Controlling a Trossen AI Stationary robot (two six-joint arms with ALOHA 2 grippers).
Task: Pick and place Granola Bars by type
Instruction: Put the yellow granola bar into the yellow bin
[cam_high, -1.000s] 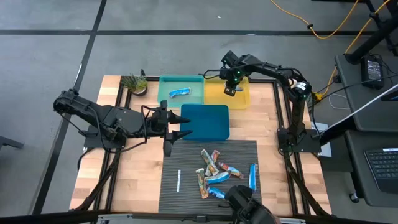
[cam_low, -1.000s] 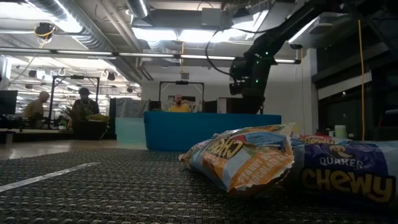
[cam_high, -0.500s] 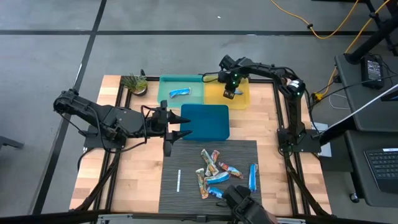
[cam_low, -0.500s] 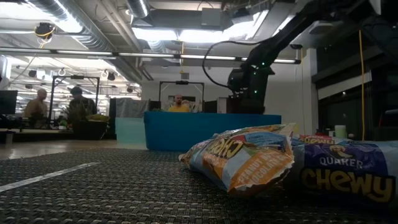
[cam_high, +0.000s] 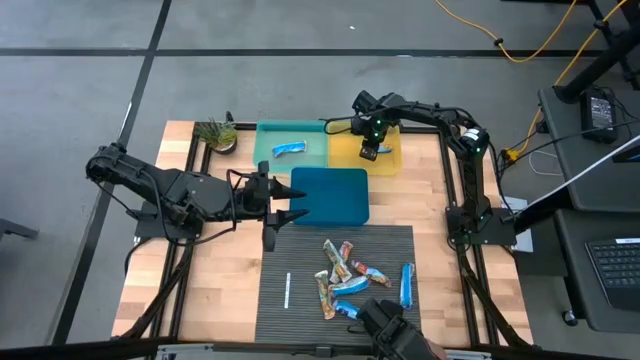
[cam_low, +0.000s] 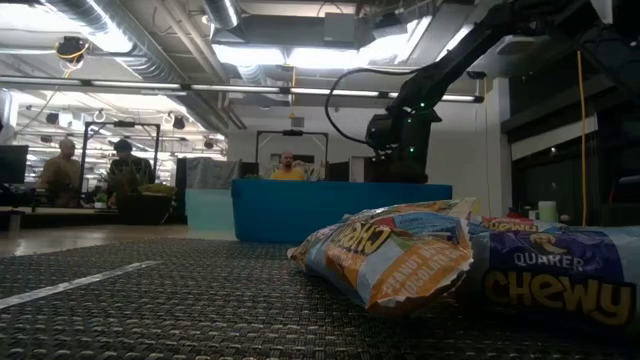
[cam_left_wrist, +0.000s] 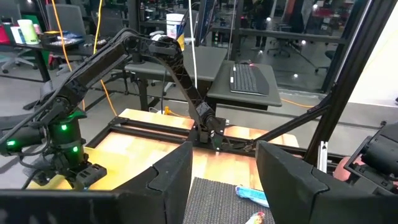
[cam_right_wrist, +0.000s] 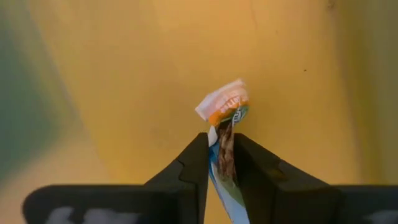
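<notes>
Yellow bin (cam_high: 388, 158): right pincer (cam_high: 368, 152) is hanging low inside it, having dropped from a higher position over the past second. Its fingers (cam_right_wrist: 194, 163) are still touching a multicoloured bar (cam_right_wrist: 225, 124) on both sides, though the clamp looks to be easing. The bar's crimped end is sticking out past the tips, pointing at the yellow floor. Judgement: release is beginning, so this bar is nearly delivered to its type.

Teal bin (cam_high: 292, 147): just beside the right pincer, across the shared wall. One blue bar (cam_high: 289, 149) is lying in it.

Blue bin (cam_high: 330, 195): standing on the worktop (cam_high: 225, 270) between the two pincers. The left pincer (cam_high: 283, 200) is parked at its edge, unmoved, fingers apart and holding nothing.

Mat (cam_high: 275, 300): well apart from the right pincer, nearer the left one. The remaining bars (cam_high: 340, 275) are lying here in a loose pile, with one blue bar (cam_high: 406, 283) lying apart from it. A thin white stick (cam_high: 288, 290) is lying off to the side.

Plant (cam_high: 216, 135): sitting beyond the teal bin, far from both pincers.

Room to move: the bin walls are closing in around the right pincer on all sides, so lifting straight up looks like the clean exit. Open worktop and the high-sided blue bin are lying between it and the pile, with the left arm the only obstacle nearby.
</notes>
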